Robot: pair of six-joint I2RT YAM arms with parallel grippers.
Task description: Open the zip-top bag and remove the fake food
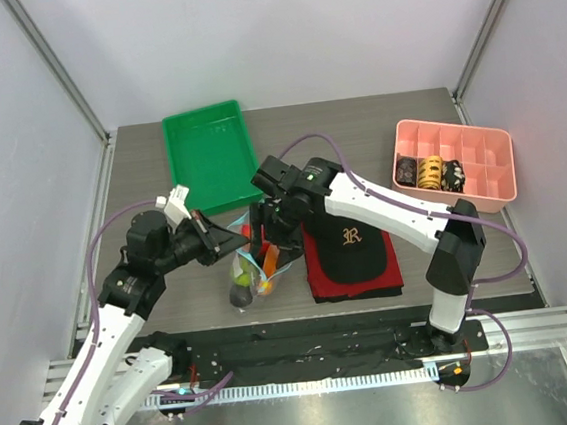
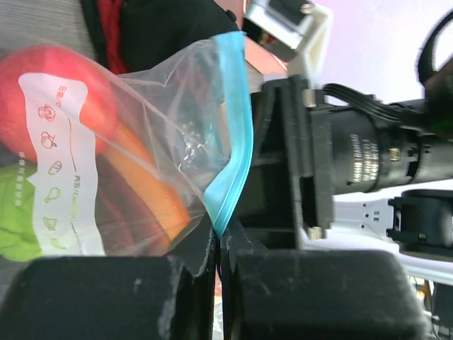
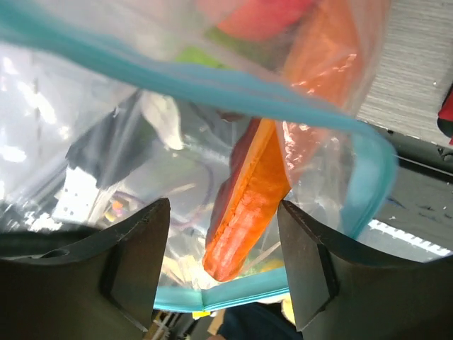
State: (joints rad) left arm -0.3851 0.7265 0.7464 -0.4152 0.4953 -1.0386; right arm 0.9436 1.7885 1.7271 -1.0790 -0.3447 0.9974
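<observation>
zip-top bag point(image 1: 252, 268): clear crinkly film, smooth teal zip strip point(image 2: 230, 142); mid-table, at 9 o'clock of black cap point(image 1: 347, 245), mouth held up between both grippers.
fake food point(image 1: 242, 277): glossy plastic, all inside bag; round red apple point(image 2: 42, 92), orange-rimmed melon slice point(image 3: 244, 205), green piece point(image 2: 18, 212).
left gripper point(image 2: 219, 244): black fingers pressed together, pinching zip strip.
right gripper point(image 3: 223, 248): fingers spread wide at gaping mouth.
surroundings: green tray point(image 1: 210, 154) at 12 o'clock of bag; pink divided box point(image 1: 454, 161) at 2 o'clock.
</observation>
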